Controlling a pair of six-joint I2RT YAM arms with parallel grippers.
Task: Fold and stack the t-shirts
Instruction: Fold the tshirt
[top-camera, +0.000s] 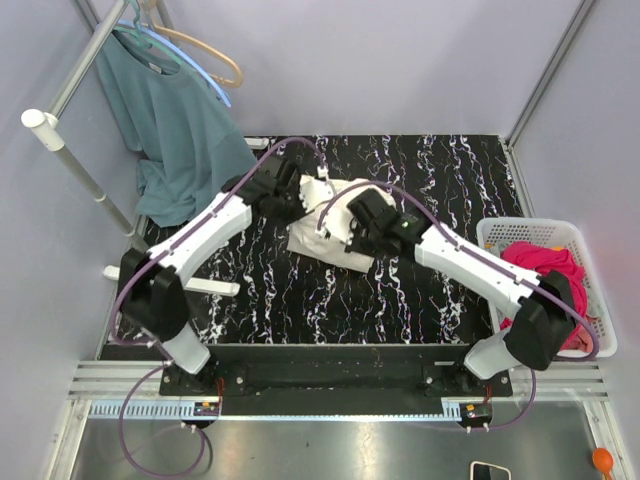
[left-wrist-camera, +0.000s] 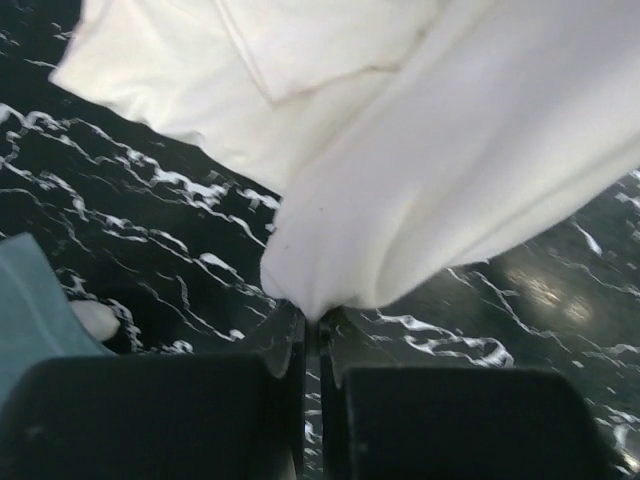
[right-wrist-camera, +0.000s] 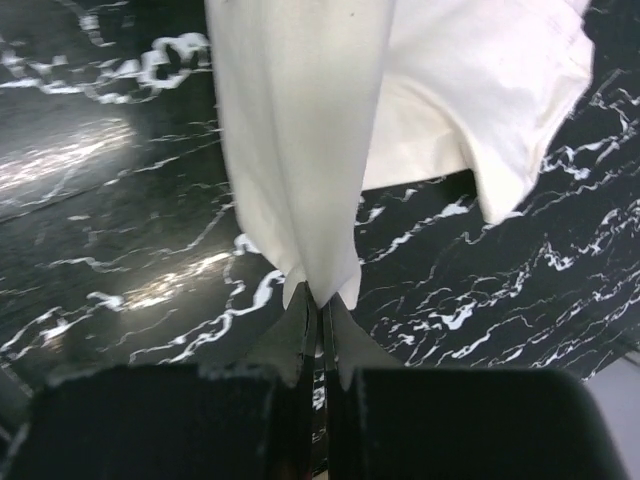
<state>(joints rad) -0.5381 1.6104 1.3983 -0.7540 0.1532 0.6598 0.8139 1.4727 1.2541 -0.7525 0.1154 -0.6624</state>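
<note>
One cream t-shirt (top-camera: 312, 238), one pink t-shirt (top-camera: 540, 263), one teal shirt (top-camera: 185, 140), one basket (top-camera: 520, 227).

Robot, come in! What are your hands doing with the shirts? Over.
Left hand, right hand: both shut on cream t-shirt. Pink t-shirt in basket. Nothing blocking.

top external: fixed high above and behind the rig, aimed down over the whole black marbled table (top-camera: 440, 170). wrist views: taken close behind the left gripper (left-wrist-camera: 312, 318) and right gripper (right-wrist-camera: 322, 298), aimed at the tabletop. shared by all three: the cream t-shirt (top-camera: 308, 243), marbling.
</note>
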